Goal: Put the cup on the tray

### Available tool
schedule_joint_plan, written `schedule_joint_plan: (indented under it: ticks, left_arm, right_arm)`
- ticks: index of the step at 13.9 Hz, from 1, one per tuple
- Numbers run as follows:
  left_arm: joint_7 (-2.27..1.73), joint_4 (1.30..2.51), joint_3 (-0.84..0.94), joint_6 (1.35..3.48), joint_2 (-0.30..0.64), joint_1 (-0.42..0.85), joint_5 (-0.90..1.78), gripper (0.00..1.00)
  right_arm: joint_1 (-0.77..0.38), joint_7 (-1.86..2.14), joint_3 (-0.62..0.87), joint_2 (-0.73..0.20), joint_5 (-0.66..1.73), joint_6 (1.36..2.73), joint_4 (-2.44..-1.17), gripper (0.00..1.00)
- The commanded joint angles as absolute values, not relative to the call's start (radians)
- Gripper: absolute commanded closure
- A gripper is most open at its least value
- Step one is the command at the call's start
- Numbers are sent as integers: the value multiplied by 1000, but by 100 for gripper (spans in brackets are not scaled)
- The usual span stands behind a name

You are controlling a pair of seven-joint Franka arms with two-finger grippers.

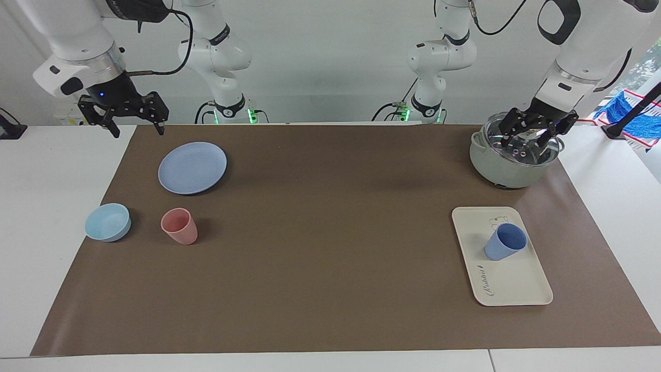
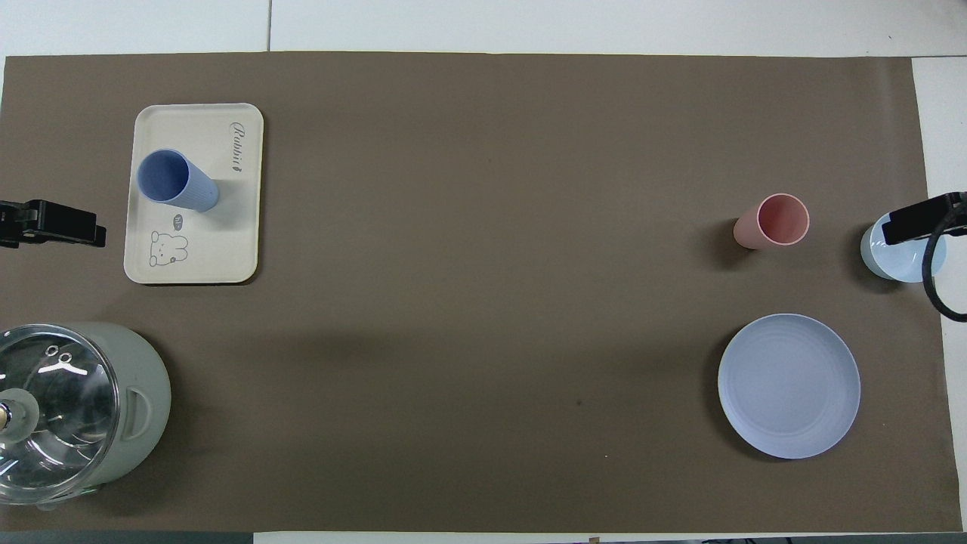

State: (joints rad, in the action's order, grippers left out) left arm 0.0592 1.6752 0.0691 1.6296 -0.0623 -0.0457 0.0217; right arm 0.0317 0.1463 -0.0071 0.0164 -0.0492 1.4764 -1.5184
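The periwinkle-blue cup (image 1: 503, 243) (image 2: 177, 181) stands upright on the cream tray (image 1: 516, 287) (image 2: 227, 249), toward the left arm's end of the table. It sits next to the bear drawing. My left gripper (image 1: 524, 140) hangs open high up near the tray, apart from the cup, with nothing in it. In the overhead view only one of its fingers (image 2: 60, 224) shows, beside the tray. My right gripper (image 1: 138, 129) is open, raised high near the light-blue bowl, holding nothing.
A grey-green pot with a glass lid (image 1: 511, 155) (image 2: 68, 408) stands nearer the robots than the tray. Toward the right arm's end are a round blue plate (image 1: 192, 168) (image 2: 789, 385), a pink cup (image 1: 179, 226) (image 2: 774, 221) and a light-blue bowl (image 1: 108, 221) (image 2: 899, 261).
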Motion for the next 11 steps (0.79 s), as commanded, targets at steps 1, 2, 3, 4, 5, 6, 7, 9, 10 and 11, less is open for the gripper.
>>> schedule_joint_plan:
  ticks: [1,2,3,4,5,6,7,9,10,11]
  left_arm:
    - [48,1680,69,1612,-77,-49,25,0]
    - [48,1680,68,1612,-75,-49,25,0]
    - [48,1680,67,1612,-75,-49,25,0]
    - [48,1680,69,1612,-75,-49,25,0]
    - [48,1680,68,1612,-75,-49,25,0]
    - [48,1680,69,1612,-75,-49,25,0]
    - [48,1680,68,1612,-75,-49,25,0]
    - [48,1680,68,1612,-75,-49,25,0]
    - [48,1680,69,1612,-75,-49,25,0]
    - [48,1680,68,1612,-75,-49,25,0]
  right_arm:
    - [40,153,-12,29,-54,1477,-1529,0]
    - [40,150,-12,29,-54,1477,-1532,0]
    - [40,146,-18,26,-52,1479,-1531,0]
    - [40,146,-32,5,-46,1477,-1523,0]
    - [40,146,-46,-30,-32,1461,-1500,0]
    - [38,146,-57,-25,-17,1447,-1479,0]
    - [40,146,-60,-22,-15,1436,-1479,0]
    - [37,146,-75,-23,-15,1424,-1477,0]
    - [29,144,-75,-21,-18,1425,-1479,0]
    - [28,143,-68,-20,-18,1427,-1479,0]
